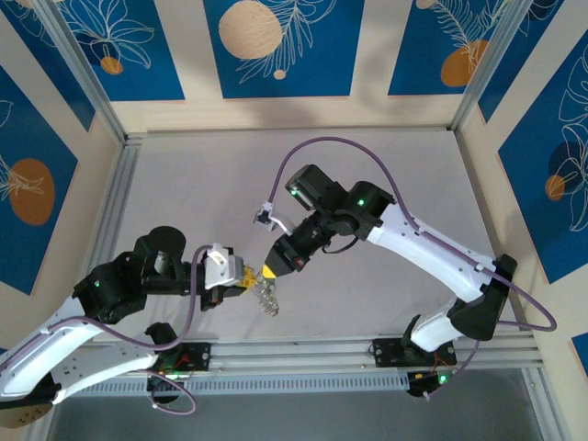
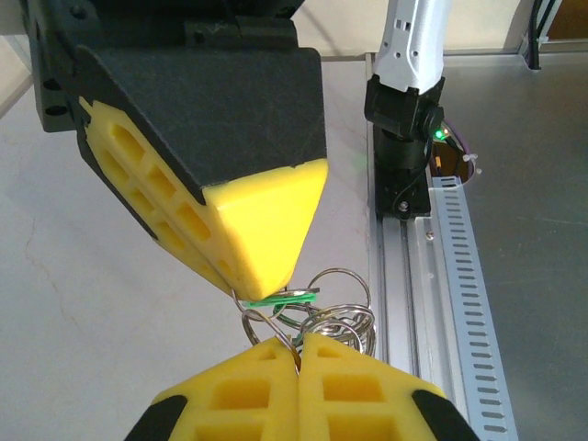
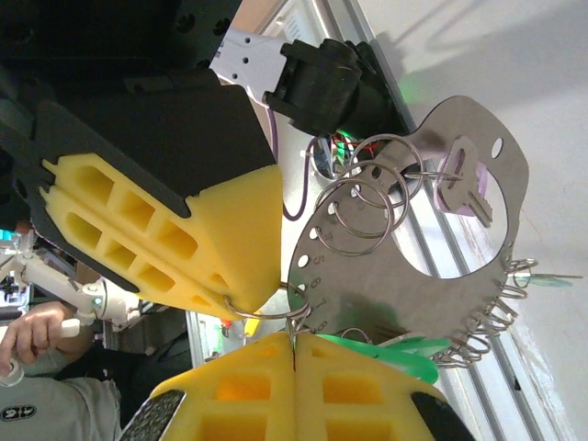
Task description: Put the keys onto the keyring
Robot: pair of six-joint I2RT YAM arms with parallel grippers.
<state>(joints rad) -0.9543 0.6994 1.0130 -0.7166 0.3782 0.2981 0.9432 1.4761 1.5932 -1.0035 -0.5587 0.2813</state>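
The keyring (image 3: 413,266) is a flat silvery crescent plate with numbered holes, carrying several small split rings (image 3: 363,207). One silvery key (image 3: 464,188) hangs from a ring near its top, and a green tag (image 3: 413,354) lies at its lower edge. My right gripper (image 3: 294,338) is shut on a split ring at the plate's rim. The left gripper's yellow finger (image 3: 211,230) touches that same ring. In the left wrist view my left gripper (image 2: 299,344) is shut on ring wire, with the rings (image 2: 344,317) and green tag (image 2: 285,297) just beyond. From above, both grippers (image 1: 246,278) (image 1: 269,271) meet over the hanging bunch (image 1: 268,299).
An aluminium rail (image 1: 303,354) runs along the table's near edge, close below the bunch, with the right arm's base (image 2: 404,156) bolted on it. A purple cable (image 1: 340,142) arches over the right arm. A person's hand (image 3: 37,331) is beyond the table edge.
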